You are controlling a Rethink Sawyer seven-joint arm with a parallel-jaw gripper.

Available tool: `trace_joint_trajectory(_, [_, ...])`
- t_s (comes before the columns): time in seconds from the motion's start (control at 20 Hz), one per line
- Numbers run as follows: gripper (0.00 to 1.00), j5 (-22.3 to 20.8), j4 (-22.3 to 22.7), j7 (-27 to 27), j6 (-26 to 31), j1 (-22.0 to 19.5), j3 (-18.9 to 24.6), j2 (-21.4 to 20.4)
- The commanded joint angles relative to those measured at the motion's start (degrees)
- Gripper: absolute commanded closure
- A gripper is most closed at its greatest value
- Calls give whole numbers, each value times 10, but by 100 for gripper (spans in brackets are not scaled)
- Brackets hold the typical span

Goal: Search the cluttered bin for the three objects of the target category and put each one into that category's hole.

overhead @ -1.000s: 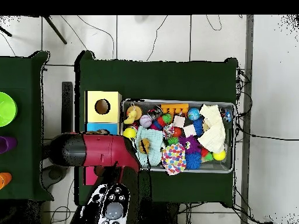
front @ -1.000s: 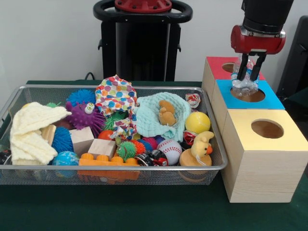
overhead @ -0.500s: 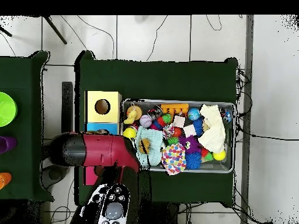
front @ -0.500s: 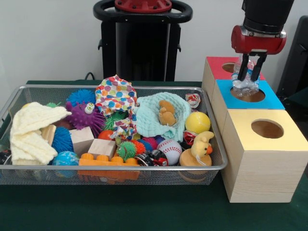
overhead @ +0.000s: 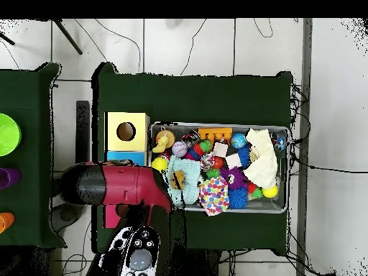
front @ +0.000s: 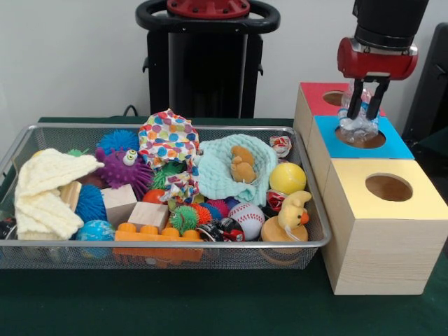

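clear crinkled plastic, a small bottle, is hanging in the gripper, whose two dark fingers are closing on it from either side. the bottle's lower end is sitting right at the round hole of the blue-topped box, the middle one of three wooden boxes standing in a row; the red-topped box is lying behind it and the yellow-topped box in front. in the overhead view the red arm is covering the blue and red boxes, so the bottle is not showing there.

just beside the boxes, the wire mesh bin is resting on the green surface, crowded with toys: a yellow ball, a baseball, a yellow duck, a mint knitted cloth, a polka-dot cloth, a purple spiky ball with eyes, wooden blocks, an orange brick and a cream knitted cloth lying at the end of the bin away from the boxes.
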Motion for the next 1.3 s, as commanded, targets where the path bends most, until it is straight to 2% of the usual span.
trace_joint_trajectory(0.05, [100,22,30,144,-48,-4,26,18])
trace_joint_trajectory(1.3, [100,25,42,139,-57,-8,28,13])
